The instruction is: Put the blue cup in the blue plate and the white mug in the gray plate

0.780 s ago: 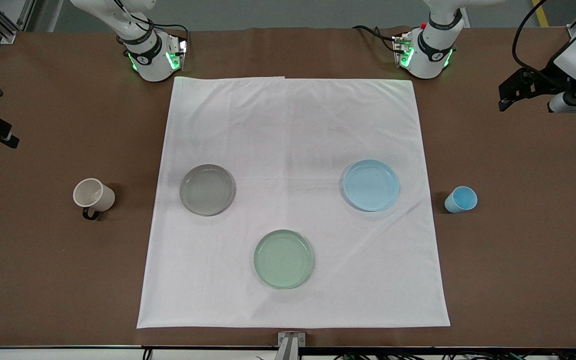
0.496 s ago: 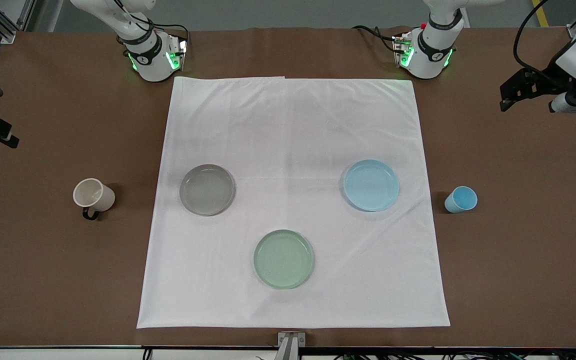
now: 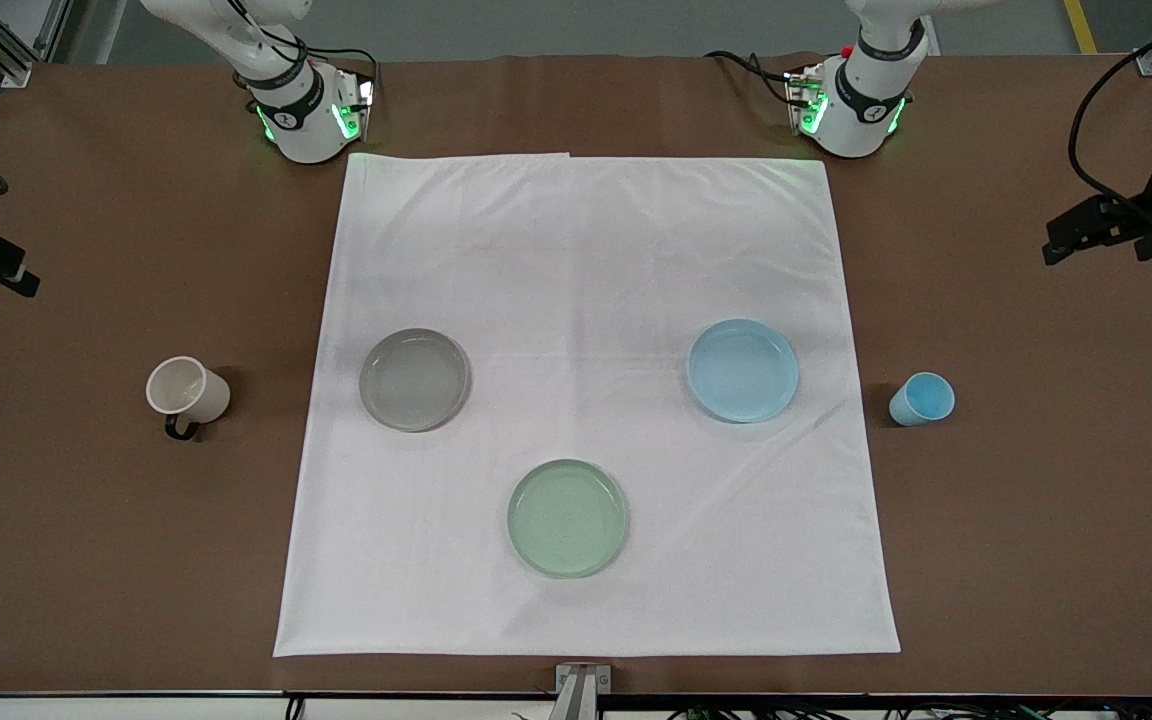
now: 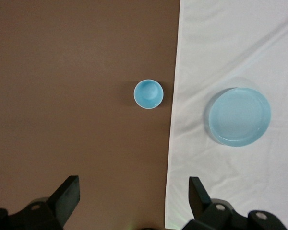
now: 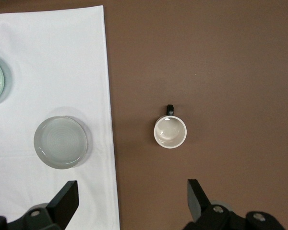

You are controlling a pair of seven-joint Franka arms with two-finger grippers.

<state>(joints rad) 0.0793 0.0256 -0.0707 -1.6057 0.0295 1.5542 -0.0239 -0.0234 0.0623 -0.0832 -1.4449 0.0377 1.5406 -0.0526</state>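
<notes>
Front view: I see the blue cup (image 3: 922, 398) upright on bare worktop near the left arm's end, just beside the blue plate (image 3: 743, 370). White mug (image 3: 187, 391) sits near the right arm's end, gray plate (image 3: 414, 379) beside it.

Left wrist view: left end effector (image 4: 133, 199) wide open, empty, high over the cup. I'd centre it, then drop straight.

Right wrist view: right end effector (image 5: 132, 201) wide open, empty, over the mug; black handle (image 5: 169, 109) clear of the fingers.

Both grippers' fingers (image 4: 67, 199) wide apart
</notes>
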